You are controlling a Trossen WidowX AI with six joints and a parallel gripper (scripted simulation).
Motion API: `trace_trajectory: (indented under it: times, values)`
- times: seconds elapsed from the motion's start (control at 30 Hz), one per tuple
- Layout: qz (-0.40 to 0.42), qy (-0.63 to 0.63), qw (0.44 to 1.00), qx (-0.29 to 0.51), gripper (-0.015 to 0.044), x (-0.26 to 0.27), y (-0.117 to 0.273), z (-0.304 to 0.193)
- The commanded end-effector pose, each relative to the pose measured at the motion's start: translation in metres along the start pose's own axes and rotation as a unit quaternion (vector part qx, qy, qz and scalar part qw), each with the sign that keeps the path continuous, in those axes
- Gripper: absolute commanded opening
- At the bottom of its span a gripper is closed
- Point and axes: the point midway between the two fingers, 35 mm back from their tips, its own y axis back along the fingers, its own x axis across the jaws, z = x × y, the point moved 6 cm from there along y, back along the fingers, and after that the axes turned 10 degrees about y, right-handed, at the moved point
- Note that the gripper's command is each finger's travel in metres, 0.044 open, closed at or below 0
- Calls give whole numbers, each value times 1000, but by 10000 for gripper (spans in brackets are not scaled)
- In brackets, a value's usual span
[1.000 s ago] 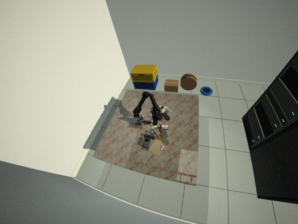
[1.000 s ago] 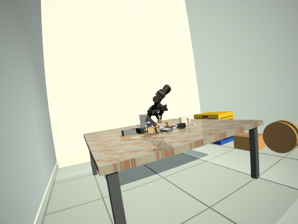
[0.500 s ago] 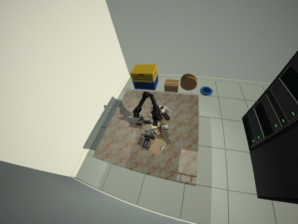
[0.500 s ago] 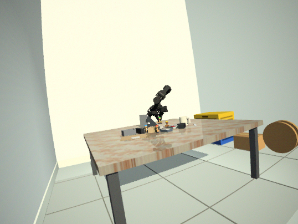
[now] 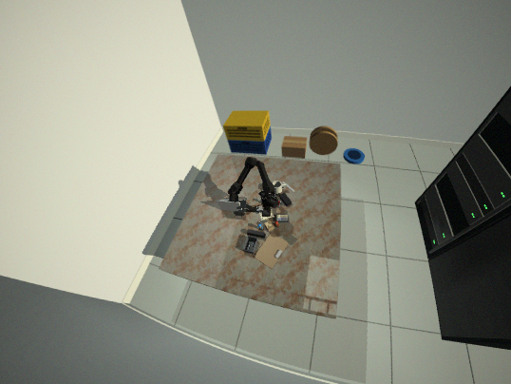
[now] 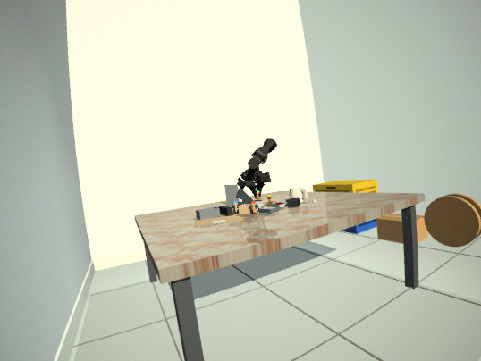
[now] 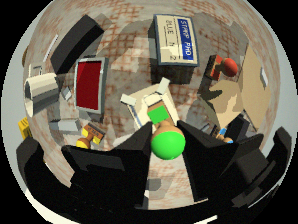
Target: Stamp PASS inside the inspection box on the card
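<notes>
Pincer (image 6: pixel 257 193) (image 7: pixel 164 124) clamping green-knobbed stamp (image 6: pixel 257 195) (image 7: pixel 168 141), angled downward, above card (image 7: pixel 142 106)

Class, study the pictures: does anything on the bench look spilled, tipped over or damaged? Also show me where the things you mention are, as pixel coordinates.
Nothing stands out as spilled or damaged. The mug (image 6: pixel 296 194) (image 7: pixel 41 94) stands upright, the red pad (image 7: pixel 89 85) lies flat, and the green stamp (image 7: pixel 168 142) is held in the gripper (image 7: pixel 164 124).

The top view looks steeply down from high above my counter (image 5: pixel 294 285) (image 6: pixel 201 241), far off. The exterior view stands low beyond one corner, looking almost level across it. The wrist view sits close behind my fingers, facing the counter; all three share the stamping things.
</notes>
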Motion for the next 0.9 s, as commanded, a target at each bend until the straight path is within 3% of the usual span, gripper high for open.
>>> trace_trajectory:
  times: [0.0,0.87]
  values:
    - [5,-4,1000,1,0,1,-6,-1]
    - [6,-4,1000,0,0,1,-24,-2]
